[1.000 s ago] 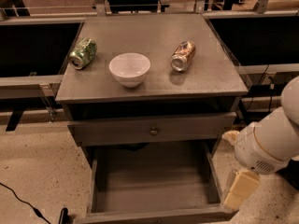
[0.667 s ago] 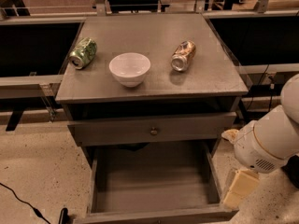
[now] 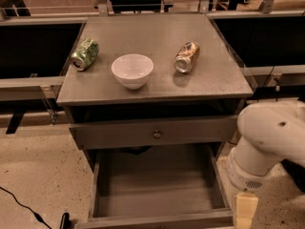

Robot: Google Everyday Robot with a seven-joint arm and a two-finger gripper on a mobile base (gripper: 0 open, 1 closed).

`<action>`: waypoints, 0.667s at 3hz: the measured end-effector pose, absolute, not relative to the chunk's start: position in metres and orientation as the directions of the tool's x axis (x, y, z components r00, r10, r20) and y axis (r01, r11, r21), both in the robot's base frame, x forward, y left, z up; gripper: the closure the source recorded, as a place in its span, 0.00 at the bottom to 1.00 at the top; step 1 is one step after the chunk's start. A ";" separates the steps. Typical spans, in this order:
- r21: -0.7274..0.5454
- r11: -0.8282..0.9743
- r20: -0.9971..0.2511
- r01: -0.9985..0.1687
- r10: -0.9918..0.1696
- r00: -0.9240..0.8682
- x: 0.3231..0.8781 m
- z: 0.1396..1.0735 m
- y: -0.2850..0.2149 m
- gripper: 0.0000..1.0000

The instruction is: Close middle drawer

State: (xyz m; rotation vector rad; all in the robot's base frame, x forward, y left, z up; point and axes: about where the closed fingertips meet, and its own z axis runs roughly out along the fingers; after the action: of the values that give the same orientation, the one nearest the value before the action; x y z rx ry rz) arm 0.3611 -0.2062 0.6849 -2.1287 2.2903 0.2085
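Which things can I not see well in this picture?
Camera view: the middle drawer, front and knob cut off by the bottom edge.
Camera view: the tool, beside that drawer's right front corner, cut by the same edge.
Camera view: drawer's rear, dark under the upper drawer front.

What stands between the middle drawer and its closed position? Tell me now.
Nothing visible does. The middle drawer is pulled out with a bare box; the gripper hangs beside its front right corner, outside the sliding path.
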 end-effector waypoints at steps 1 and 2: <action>0.121 -0.062 -0.048 -0.991 -0.997 0.057 0.351 0.637 -0.231 0.00; 0.121 -0.092 -0.048 -0.988 -0.995 0.087 0.350 0.636 -0.232 0.00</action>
State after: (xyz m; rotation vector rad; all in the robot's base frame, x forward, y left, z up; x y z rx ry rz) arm 0.3500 -0.2322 0.6357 -2.3574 2.1543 0.1880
